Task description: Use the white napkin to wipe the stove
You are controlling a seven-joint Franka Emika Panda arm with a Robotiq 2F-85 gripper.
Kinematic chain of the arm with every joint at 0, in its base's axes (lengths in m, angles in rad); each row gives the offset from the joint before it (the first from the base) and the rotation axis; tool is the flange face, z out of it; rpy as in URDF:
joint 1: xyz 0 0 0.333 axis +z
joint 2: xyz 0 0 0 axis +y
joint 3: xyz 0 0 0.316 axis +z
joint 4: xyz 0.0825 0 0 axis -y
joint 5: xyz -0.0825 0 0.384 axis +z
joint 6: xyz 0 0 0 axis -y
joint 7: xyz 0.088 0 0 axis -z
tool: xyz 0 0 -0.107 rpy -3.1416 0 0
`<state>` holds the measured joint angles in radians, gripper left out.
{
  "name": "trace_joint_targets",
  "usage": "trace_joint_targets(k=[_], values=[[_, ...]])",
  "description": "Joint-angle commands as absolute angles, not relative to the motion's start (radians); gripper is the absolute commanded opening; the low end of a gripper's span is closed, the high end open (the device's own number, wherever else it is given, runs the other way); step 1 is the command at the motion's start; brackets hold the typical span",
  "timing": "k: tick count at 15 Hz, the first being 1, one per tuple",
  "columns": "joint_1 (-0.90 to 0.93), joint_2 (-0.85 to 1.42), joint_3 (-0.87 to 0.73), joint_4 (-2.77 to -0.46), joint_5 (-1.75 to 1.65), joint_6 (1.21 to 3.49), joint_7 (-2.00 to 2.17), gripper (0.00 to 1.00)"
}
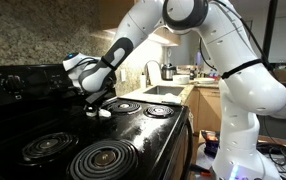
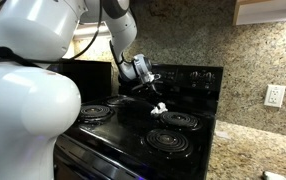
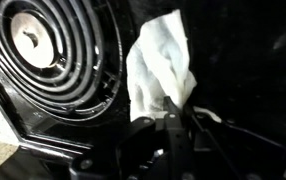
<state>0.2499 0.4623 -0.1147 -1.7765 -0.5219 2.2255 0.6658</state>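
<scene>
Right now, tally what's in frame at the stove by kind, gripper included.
Glossy black electric stove: 1
Spiral metal coil burners: 4
Crumpled white paper napkin: 1
Black robot gripper: 1
Total: 7

We find no text, label, brand, number or sign that we can read in any view. The raised control panel [image 2: 191,76] of the glossy black electric stove [image 2: 133,125] is too small and dark for us to tell any markings on it.
</scene>
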Motion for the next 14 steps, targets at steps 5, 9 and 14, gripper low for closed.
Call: trace_joint_targets(k=[5,9,14], values=[[0.338,0.611,-0.048,-1.608,-0.517,2.261,0.673,0.08],[0.378,0.671,-0.022,-1.537,-0.502,2.305,0.651,0.08],[0.430,0.755,0.007,-1.418,-0.486,2.328,0.606,0.08]])
